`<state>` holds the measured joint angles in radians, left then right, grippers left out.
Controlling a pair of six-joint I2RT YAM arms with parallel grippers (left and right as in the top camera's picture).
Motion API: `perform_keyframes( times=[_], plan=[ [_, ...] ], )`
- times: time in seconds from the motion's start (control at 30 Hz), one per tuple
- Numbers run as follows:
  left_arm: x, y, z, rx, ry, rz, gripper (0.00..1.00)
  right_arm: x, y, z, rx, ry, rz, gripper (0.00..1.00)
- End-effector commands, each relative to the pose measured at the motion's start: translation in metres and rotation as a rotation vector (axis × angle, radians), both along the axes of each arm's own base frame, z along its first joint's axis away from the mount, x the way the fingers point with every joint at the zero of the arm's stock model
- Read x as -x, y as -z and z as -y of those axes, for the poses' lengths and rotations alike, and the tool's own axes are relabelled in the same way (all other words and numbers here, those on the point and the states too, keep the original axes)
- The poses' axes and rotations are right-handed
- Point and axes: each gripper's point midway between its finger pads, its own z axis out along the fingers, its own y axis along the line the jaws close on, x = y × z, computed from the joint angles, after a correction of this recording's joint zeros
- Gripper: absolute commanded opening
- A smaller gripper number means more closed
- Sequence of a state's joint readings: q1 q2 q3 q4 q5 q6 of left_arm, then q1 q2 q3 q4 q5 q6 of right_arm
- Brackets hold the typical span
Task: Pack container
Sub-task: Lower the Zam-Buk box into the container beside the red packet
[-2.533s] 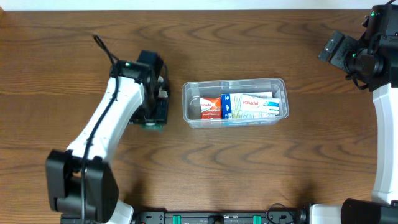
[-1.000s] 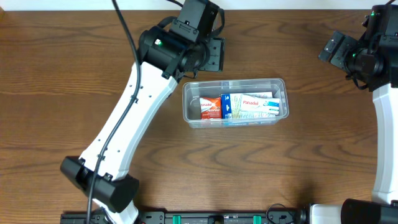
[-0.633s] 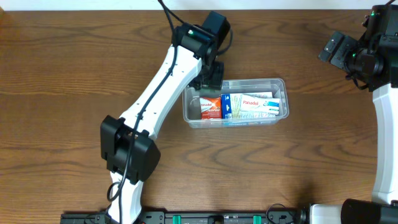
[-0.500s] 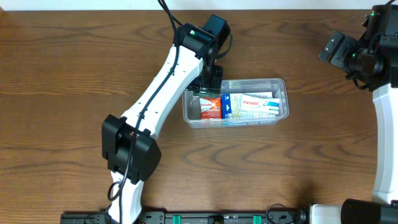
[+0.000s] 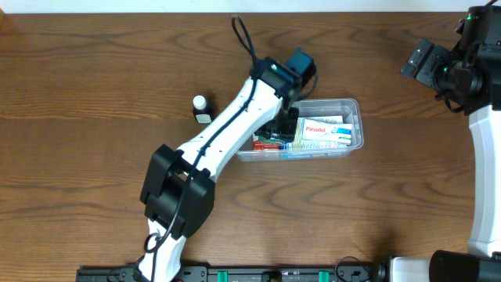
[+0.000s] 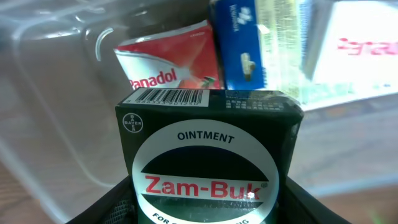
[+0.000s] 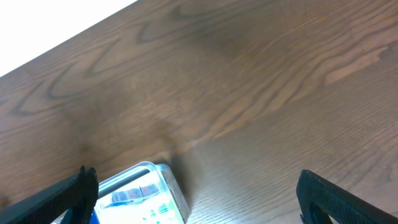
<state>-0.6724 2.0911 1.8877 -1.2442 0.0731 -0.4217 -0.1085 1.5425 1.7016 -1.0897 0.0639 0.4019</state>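
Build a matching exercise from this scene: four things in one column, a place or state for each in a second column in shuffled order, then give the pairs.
Column one
1. Zam-Buk box
2. small bottle
3. red Panadol box
4. right gripper

Column two
A. on the table, left of the container
B. open, holding nothing
C. inside the container
D. held in the left gripper

Pairs: 1-D, 2-A, 3-C, 4-B
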Motion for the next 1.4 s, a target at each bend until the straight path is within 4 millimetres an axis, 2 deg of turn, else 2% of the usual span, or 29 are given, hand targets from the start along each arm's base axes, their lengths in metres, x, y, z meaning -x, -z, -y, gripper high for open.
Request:
perform_keyframes(
  times=[0.0, 0.3, 0.47, 0.73, 1.07, 1.1, 1.17, 1.2, 1.27, 1.37],
  plan=[
    [-0.004, 0.014, -0.012, -0.04, -0.089, 0.005, 0.51, 0.001, -0.006, 0.003, 0.002, 0.017, 0.013, 0.99],
    [-0.02, 0.03, -0.007, -0.009, -0.175, 0.068, 0.5, 0.001, -0.006, 0.003, 0.002, 0.017, 0.013, 0.99],
    [-0.018, 0.036, -0.011, -0.028, -0.181, 0.066, 0.5, 0.001, -0.006, 0.003, 0.002, 0.017, 0.013, 0.99],
    [-0.013, 0.058, -0.02, -0.058, -0.22, 0.062, 0.5, 0.001, -0.006, 0.003, 0.002, 0.017, 0.013, 0.99],
    [-0.016, 0.059, -0.015, -0.033, -0.228, 0.069, 0.52, 0.001, -0.006, 0.003, 0.002, 0.017, 0.013, 0.99],
    [-0.016, 0.059, -0.015, -0.033, -0.227, 0.069, 0.53, 0.001, -0.006, 0.003, 0.002, 0.017, 0.013, 0.99],
    [-0.014, 0.06, -0.013, -0.024, -0.226, 0.06, 0.7, 0.001, -0.006, 0.003, 0.002, 0.017, 0.013, 0.99],
    [-0.013, 0.06, -0.012, -0.016, -0.226, 0.053, 0.74, 0.001, -0.006, 0.003, 0.002, 0.017, 0.014, 0.99],
    [-0.013, 0.06, -0.011, -0.015, -0.226, 0.051, 0.82, 0.001, -0.006, 0.003, 0.002, 0.017, 0.014, 0.99],
    [-0.013, 0.06, -0.011, -0.015, -0.225, 0.051, 0.86, 0.001, -0.006, 0.003, 0.002, 0.017, 0.013, 0.99]
  ],
)
